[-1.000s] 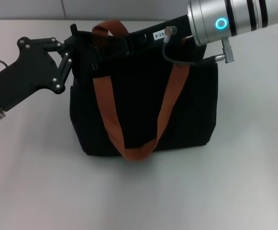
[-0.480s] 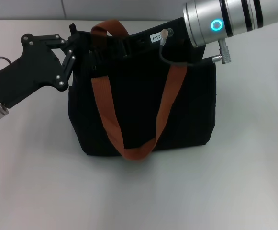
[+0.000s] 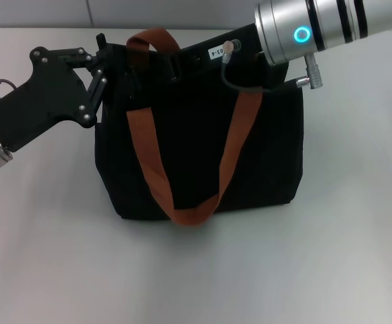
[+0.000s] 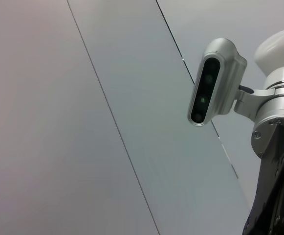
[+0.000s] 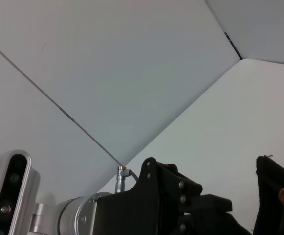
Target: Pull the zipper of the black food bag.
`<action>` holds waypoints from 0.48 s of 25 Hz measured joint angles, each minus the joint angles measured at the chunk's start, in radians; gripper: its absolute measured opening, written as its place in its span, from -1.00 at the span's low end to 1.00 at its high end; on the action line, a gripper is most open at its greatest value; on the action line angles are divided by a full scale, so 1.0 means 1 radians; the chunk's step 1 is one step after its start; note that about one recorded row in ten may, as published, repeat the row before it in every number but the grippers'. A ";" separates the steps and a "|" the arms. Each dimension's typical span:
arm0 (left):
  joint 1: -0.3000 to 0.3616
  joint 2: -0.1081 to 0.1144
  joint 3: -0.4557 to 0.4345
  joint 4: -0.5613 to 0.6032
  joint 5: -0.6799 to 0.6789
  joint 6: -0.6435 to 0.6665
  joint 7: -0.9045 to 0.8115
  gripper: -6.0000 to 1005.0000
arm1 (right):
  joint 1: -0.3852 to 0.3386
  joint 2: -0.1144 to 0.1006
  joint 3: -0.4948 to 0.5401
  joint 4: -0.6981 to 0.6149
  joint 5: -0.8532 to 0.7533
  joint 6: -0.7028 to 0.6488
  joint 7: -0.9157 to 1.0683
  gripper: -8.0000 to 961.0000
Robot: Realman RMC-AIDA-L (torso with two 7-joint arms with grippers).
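A: Head view: we see the black food bag [image 3: 202, 142] upright on the desk [image 3: 61, 256], left pincer [image 3: 105, 64] pinching its top corner, right pincer [image 3: 182, 62] over the top edge, state unclear.
B: Zipper hidden; progress unknowable.
A: Wrist views: we only get wall, the opposite arm and, in the right one, table and a bit of the bag.

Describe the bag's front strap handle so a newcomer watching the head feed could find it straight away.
Start from the black food bag standing in the middle of the white table. On its camera-facing side, the front strap handle hangs down in a long U, nearly reaching the bag's base. It is rust-orange webbing on black fabric, and unlike the rear handle, which arches above the top edge, it droops.
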 joint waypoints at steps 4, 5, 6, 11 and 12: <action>0.000 0.000 0.000 0.000 0.000 0.001 0.000 -0.88 | 0.000 0.000 0.000 0.000 -0.001 0.006 0.008 -0.45; 0.000 0.000 0.000 0.000 0.000 0.002 0.000 -0.88 | -0.001 0.001 0.000 0.000 -0.001 0.006 0.013 -0.45; 0.000 0.000 0.000 0.000 0.000 0.002 0.000 -0.88 | -0.001 0.001 0.000 0.000 -0.001 0.006 0.013 -0.45; -0.001 0.000 0.000 0.000 0.000 0.005 0.000 -0.88 | 0.001 0.001 -0.010 0.000 -0.001 0.008 0.029 -0.45; -0.001 0.000 -0.001 0.000 0.000 0.005 0.000 -0.88 | 0.002 0.002 -0.013 0.000 -0.001 0.008 0.031 -0.45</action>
